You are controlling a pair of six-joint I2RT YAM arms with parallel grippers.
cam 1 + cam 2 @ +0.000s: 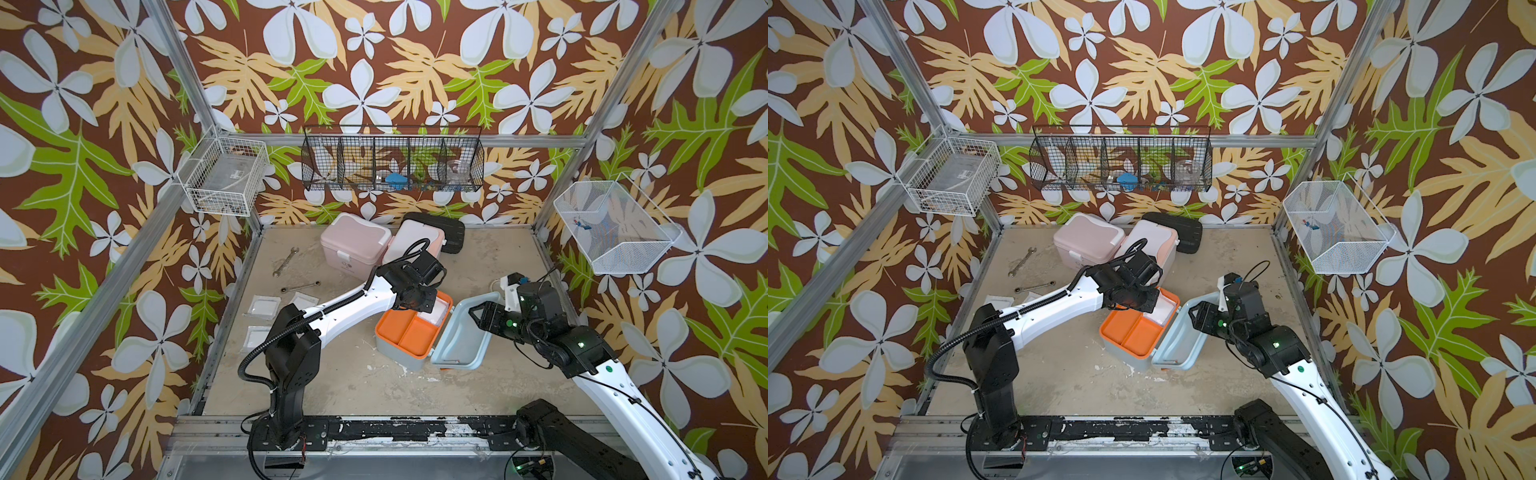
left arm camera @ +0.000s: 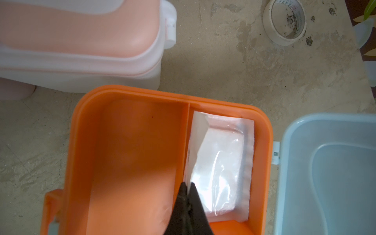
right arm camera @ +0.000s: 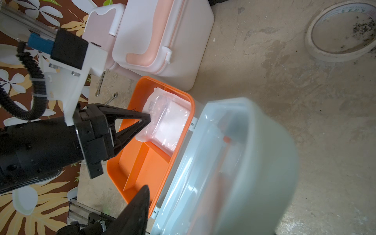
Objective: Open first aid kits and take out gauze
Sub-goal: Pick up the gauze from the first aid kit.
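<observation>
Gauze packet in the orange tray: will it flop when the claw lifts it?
Probably floppy: the left claw pinches only a thin edge of the gauze packet, and that edge bends upward. Likely light, as it is a flat pad in clear film. The shiny film might slip.

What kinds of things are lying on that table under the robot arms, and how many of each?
First aid kits: 3
Gauze packets: 4 (3 on the table, 1 in the open kit)
Wrenches: 2
Black case: 1
Tape roll: 1
Total: 11
</observation>
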